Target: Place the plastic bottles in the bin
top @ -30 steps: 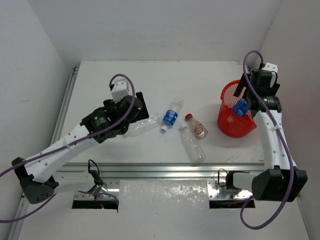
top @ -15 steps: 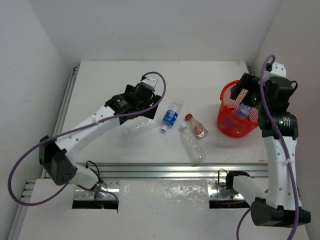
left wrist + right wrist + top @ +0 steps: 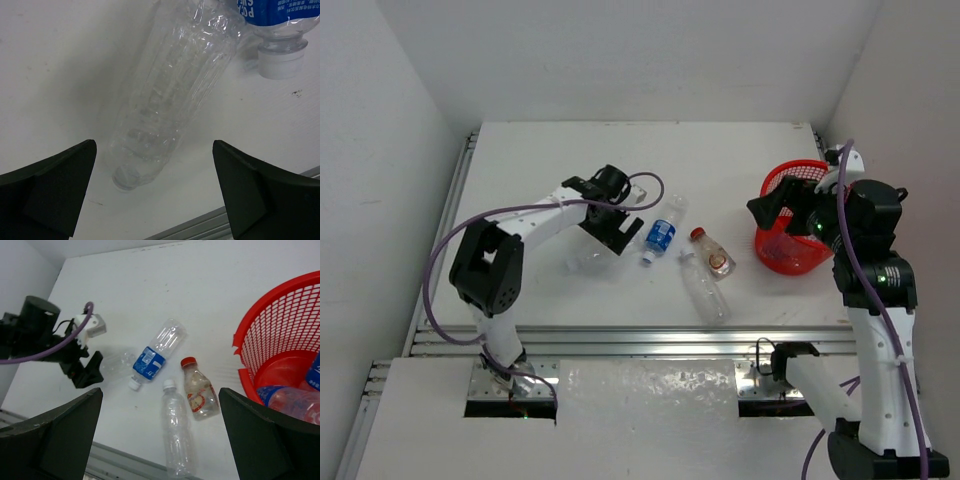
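Observation:
Several clear plastic bottles lie mid-table. An unlabelled bottle (image 3: 592,253) lies under my left gripper (image 3: 611,218), which is open and empty; in the left wrist view the gripper (image 3: 153,148) hangs over the bottle (image 3: 172,95), one finger on each side and apart from it. A blue-labelled bottle (image 3: 661,233), a squat red-capped bottle (image 3: 713,254) and a second unlabelled bottle (image 3: 706,289) lie to the right. My right gripper (image 3: 777,209) is open and empty at the left rim of the red mesh bin (image 3: 788,257). In the right wrist view the bin (image 3: 272,310) holds blue-labelled bottles (image 3: 292,402).
A metal rail (image 3: 640,338) runs along the table's near edge, close to the second unlabelled bottle. White walls close in the left, back and right sides. The bin stands near the right wall.
My right gripper drew back to the left. My left arm swung right, and its gripper came over the unlabelled bottle.

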`<action>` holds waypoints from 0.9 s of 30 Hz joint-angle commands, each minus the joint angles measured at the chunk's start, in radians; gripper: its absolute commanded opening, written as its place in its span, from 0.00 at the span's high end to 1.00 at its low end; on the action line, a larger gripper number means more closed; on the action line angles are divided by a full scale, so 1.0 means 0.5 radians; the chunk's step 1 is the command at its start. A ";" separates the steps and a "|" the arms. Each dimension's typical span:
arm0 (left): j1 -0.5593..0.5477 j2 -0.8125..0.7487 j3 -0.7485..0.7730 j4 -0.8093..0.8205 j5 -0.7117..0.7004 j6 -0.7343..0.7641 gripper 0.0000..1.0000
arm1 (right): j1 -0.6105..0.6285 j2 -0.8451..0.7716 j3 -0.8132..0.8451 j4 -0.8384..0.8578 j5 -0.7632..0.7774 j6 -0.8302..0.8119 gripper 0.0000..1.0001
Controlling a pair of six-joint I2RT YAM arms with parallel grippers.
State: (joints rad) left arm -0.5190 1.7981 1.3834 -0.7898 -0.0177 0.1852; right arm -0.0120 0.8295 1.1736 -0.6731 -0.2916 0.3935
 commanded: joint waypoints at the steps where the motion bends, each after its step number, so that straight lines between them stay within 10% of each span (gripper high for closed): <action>1: 0.050 0.079 0.099 0.049 0.195 0.059 0.00 | 0.082 -0.002 0.021 0.085 -0.033 -0.029 0.01; 9: 0.265 0.380 0.108 0.147 -0.050 -0.238 0.22 | 0.208 -0.064 -0.040 0.131 0.110 -0.066 0.01; 14: 0.455 0.267 0.046 0.282 -0.158 -0.462 1.00 | 0.227 -0.054 -0.049 0.165 -0.039 -0.048 0.01; 19: 0.473 -0.162 0.040 0.279 -0.134 -0.652 1.00 | 0.242 0.056 -0.092 0.534 -0.798 0.202 0.01; 22: 0.470 -0.551 -0.142 0.490 0.528 -0.794 1.00 | 0.382 0.203 -0.395 1.595 -1.551 0.906 0.01; 27: 0.412 -1.086 -0.619 1.529 1.871 -1.149 1.00 | 0.714 0.433 -0.323 1.997 -1.347 0.846 0.01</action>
State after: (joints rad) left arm -0.2840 1.3533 1.1465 -0.3580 0.4374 -0.2428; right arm 0.2844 1.0298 0.9745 0.0467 -0.8986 0.7631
